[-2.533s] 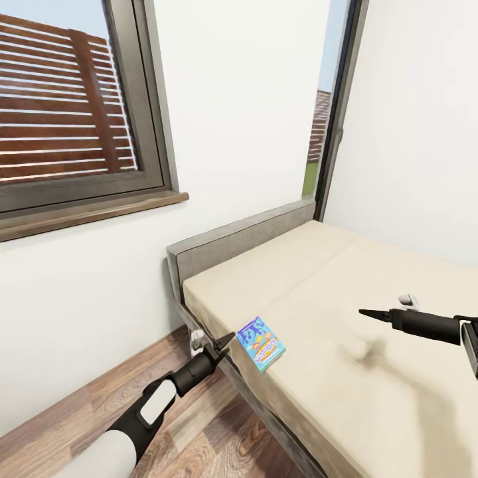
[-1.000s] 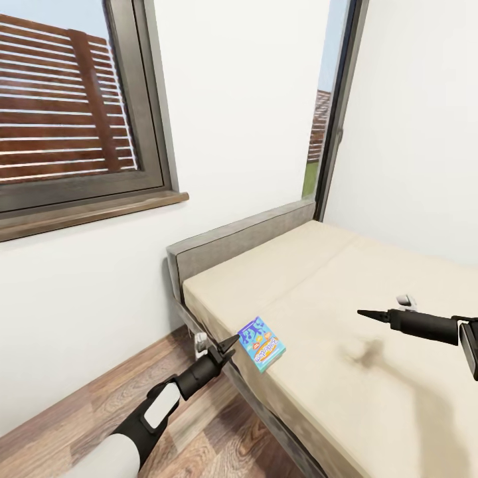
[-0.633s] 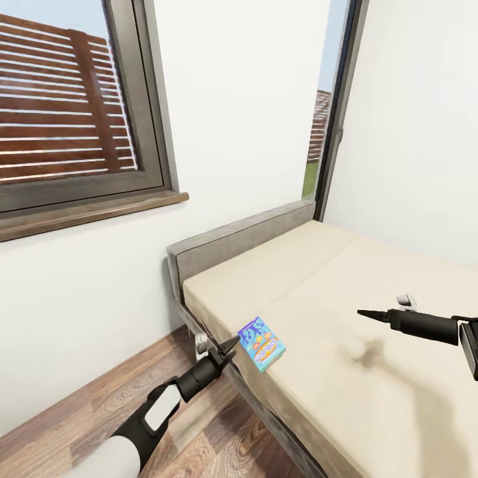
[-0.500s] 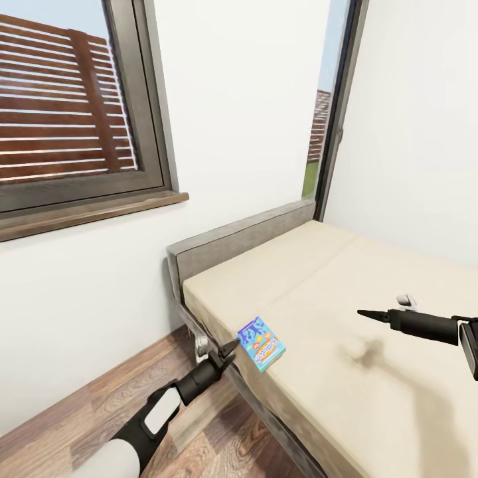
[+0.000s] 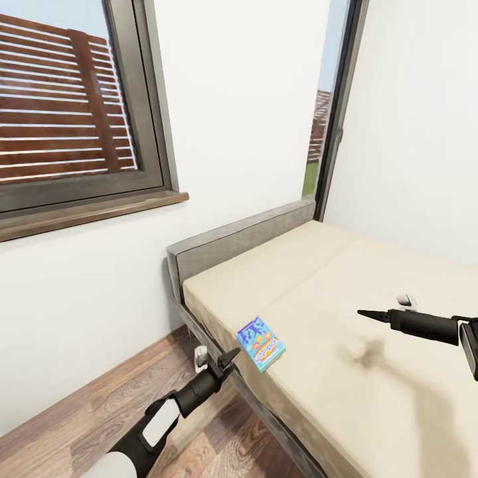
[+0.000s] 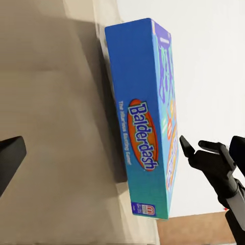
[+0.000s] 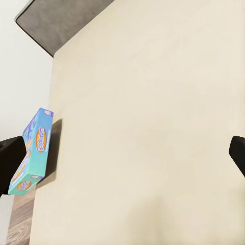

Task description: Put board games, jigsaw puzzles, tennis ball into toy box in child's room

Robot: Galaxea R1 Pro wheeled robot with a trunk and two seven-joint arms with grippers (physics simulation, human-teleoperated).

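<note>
The teal-blue board game [image 5: 261, 343] is lying flat near the bed's [image 5: 372, 372] edge. The left tool [image 5: 228, 359], spread wide and gripping nothing, is sinking lower beside it than a moment ago. The right tool [image 5: 365, 313] is hovering over the mattress, its state unclear.

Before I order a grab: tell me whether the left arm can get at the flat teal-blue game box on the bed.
Probably yes. The left gripper hangs just off the bed's edge, close beside the flat teal-blue game box, with nothing between them.
</note>
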